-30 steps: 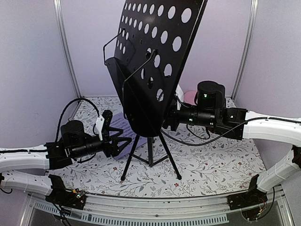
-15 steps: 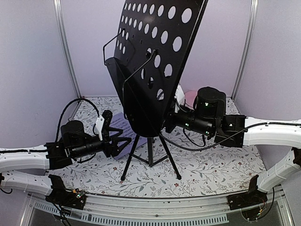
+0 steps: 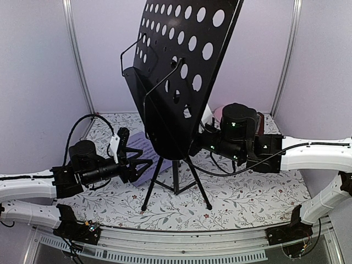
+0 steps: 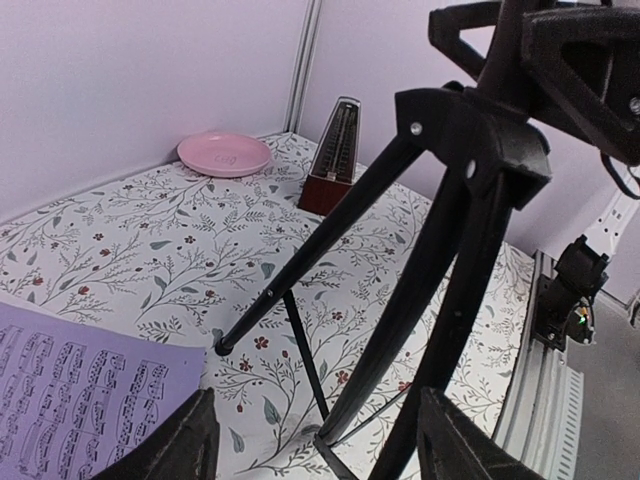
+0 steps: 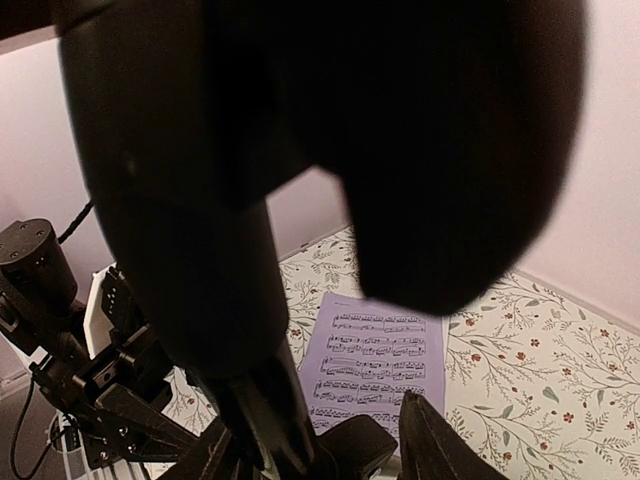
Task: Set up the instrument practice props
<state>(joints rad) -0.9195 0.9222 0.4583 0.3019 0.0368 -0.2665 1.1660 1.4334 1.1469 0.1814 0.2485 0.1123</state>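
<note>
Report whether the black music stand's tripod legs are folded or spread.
Spread. The black perforated-metal music stand's tripod legs splay apart from the hub, their feet planted separately on the floral-patterned table.

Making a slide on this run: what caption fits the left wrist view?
Black tripod legs loom close beside a pale sheet-music page; a dark red-brown pyramid metronome and pink round plate stand beyond.

- blk perforated music stand desk tilted, on tripod legs mid floral table
- L gripper well above table, jaws apart, just L of a leg, over sheet-music page
- R arm behind desk's lower edge, tip hidden
</note>
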